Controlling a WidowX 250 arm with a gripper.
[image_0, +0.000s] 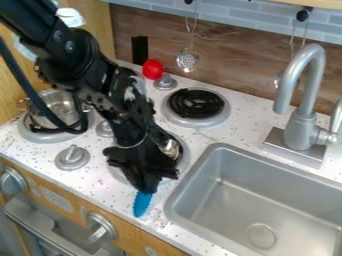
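So 1 claw (145, 188) was right at 1 blue thing (141, 204), near 1 sink (179, 201); cldn't tell if it was open or pinching, tbh. Also 1 red thing (152, 69), 1 metal pot (59, 102) on the tabletop (23, 141), fwiw.

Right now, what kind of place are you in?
Looks like a toy kitchen: there's a sink with a tall faucet, stove burners, and a metal pot on the left.

The camera looks down at a slant across the counter towards the tiled back wall.
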